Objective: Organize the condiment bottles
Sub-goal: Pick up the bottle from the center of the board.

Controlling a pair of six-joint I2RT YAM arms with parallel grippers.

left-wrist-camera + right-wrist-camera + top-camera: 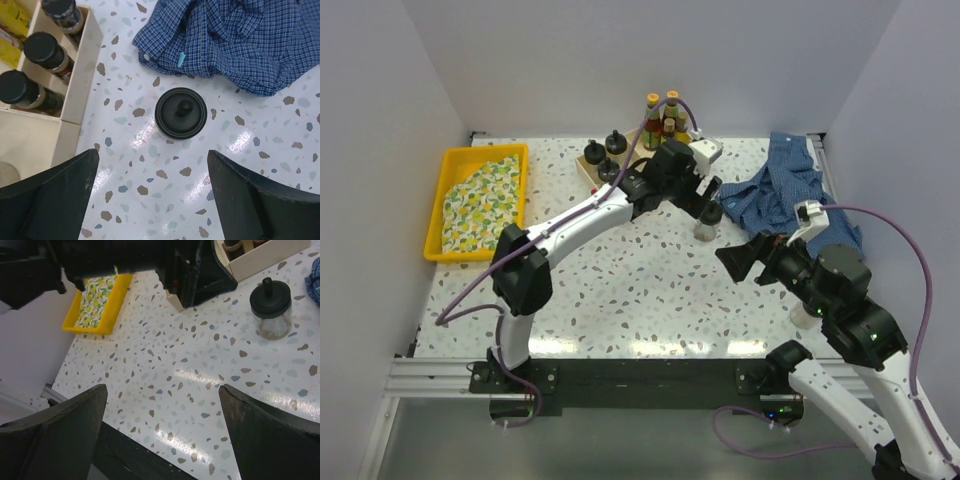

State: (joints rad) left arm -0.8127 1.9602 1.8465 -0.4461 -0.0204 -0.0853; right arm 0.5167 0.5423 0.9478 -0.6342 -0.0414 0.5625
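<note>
While our left gripper [152,157] spreads its fingers wide, the black-lidded jar [180,113] stands upright just ahead of the gap between them, untouched, its axis vertical, knob pointing up. Our right gripper [162,390] also gapes wide, empty, that jar well ahead.

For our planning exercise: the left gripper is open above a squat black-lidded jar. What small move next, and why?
Probably lower the left gripper around the squat clear black-lidded jar: it stands on the speckled table outside the pale wooden box, centred ahead of open jaws.
</note>
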